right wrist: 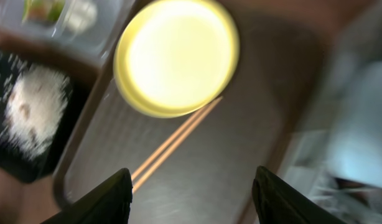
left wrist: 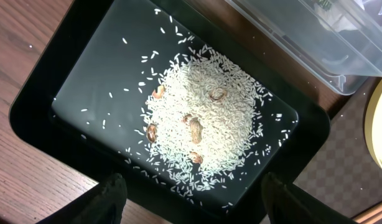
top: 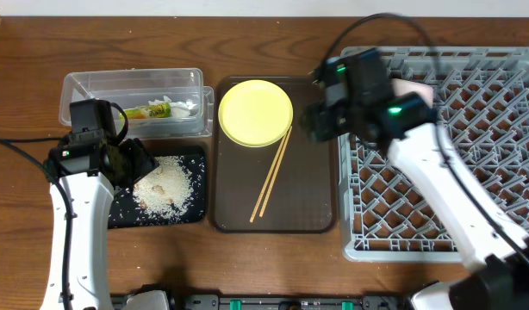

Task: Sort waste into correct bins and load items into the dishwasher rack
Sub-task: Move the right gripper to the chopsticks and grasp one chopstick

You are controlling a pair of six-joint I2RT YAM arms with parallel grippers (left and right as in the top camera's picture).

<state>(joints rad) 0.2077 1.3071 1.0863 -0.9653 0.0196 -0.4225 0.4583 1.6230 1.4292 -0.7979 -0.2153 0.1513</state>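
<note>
Right gripper (right wrist: pixel 191 177): fingers apart, nothing between them; it hovers over the far right edge of the brown serving tray (top: pixel 308 202), beside the dishwasher rack (top: pixel 506 112).
Yellow plate (top: pixel 256 112): flat on the far end of the serving tray, just left of the right gripper.
Chopsticks (top: pixel 271 176): lying together on the serving tray by the plate's near right rim; their long axis runs diagonally, from the plate towards the robot and leftward.
Nearer arm: the right one, in my judgement; plate and chopsticks both lie to its left and below it.
Left gripper (left wrist: pixel 192 186): fingers apart, empty, above the black tray (left wrist: pixel 85 81) holding rice (left wrist: pixel 209 124).
Right wrist view: blurred.
</note>
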